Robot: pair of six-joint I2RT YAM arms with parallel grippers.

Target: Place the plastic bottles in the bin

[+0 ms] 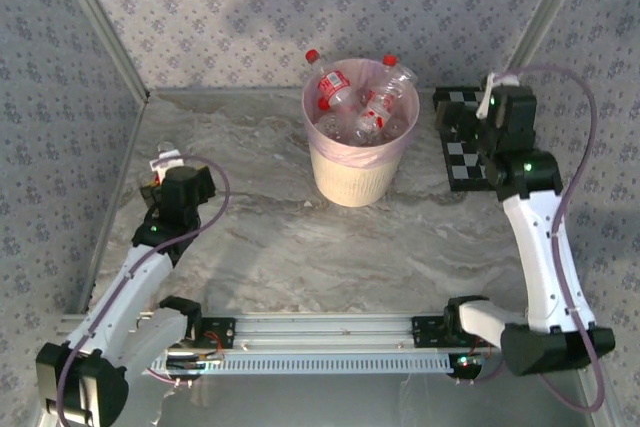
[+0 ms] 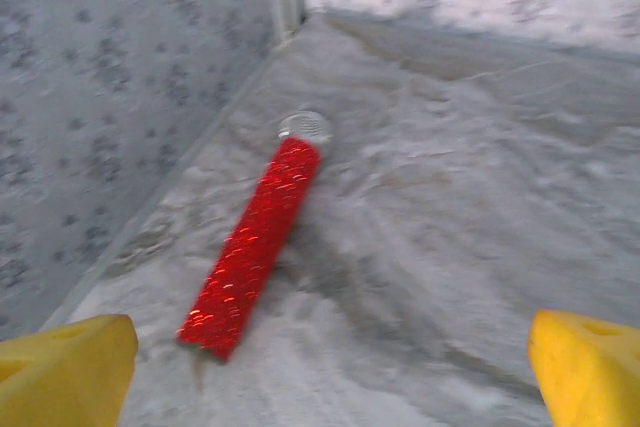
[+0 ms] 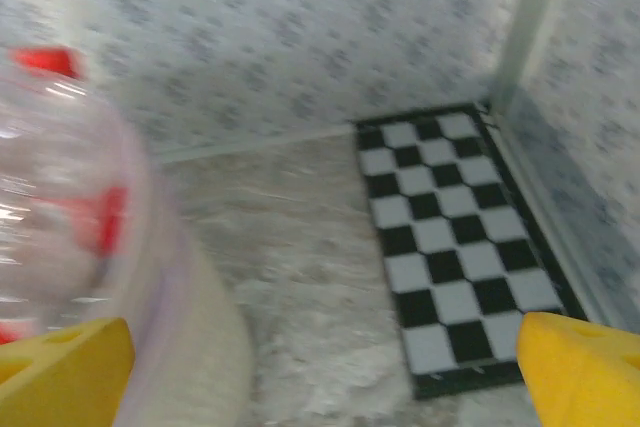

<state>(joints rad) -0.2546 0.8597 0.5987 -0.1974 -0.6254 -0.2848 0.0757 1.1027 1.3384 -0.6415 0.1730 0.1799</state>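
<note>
Spread empty, left gripper (image 2: 325, 372) faces a red tube (image 2: 252, 247); right gripper (image 3: 322, 372), a chequered board (image 3: 460, 237).

Soft, even light; both wrist views blurred.
A dim shadow patch lies on the far wall (image 1: 262, 17) above the bin (image 1: 355, 175); the red tube (image 2: 252, 247) sparkles with glare, and the near bottle (image 3: 50, 182) is smeared.

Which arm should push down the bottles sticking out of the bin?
Right, probably. The right end effector is open beside the bin, a bottle close in its view. The left end effector faces a red tube by the side wall, away from the bin.
</note>
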